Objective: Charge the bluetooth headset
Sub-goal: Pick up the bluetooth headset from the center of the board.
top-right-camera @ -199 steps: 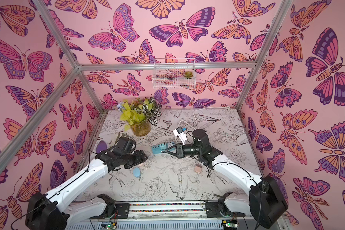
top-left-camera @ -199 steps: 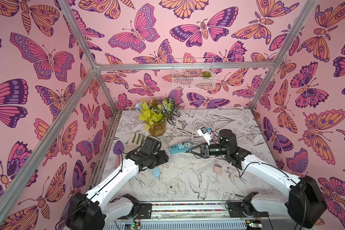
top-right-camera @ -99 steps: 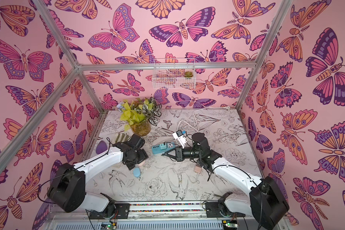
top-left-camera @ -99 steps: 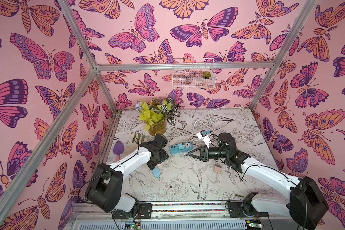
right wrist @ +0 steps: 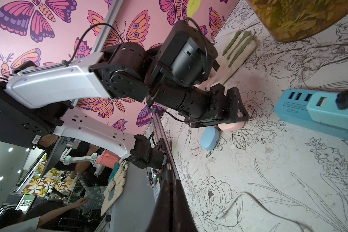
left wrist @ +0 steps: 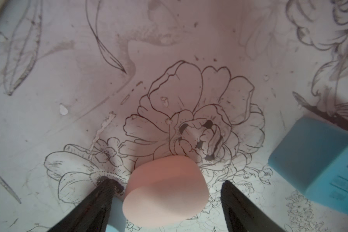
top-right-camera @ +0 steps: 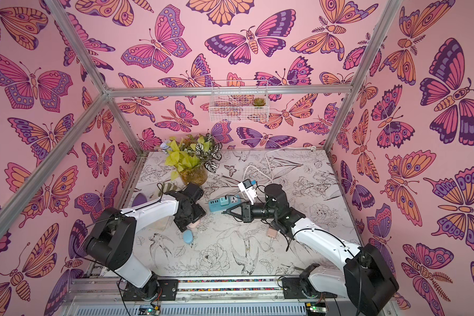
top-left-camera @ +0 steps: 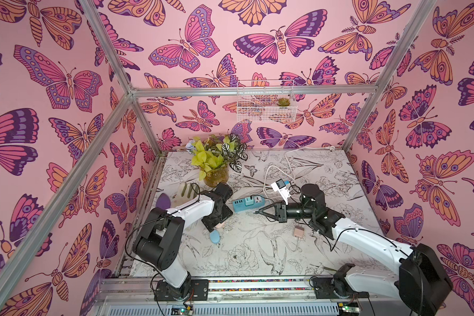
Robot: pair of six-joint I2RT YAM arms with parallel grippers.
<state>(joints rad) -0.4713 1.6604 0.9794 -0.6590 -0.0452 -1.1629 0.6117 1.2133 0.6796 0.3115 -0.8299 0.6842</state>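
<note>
A smooth, rounded pink case (left wrist: 165,192) is straddled by the wide-open left gripper (left wrist: 167,182); the tapered black right gripper (right wrist: 170,180) is pressed shut.

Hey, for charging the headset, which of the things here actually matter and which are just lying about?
For the job: pink case, white charging cable, pink adapter, blue power strip.
Lying about: plant jar, purple trowel, wire basket, probably the blue oval case.
</note>
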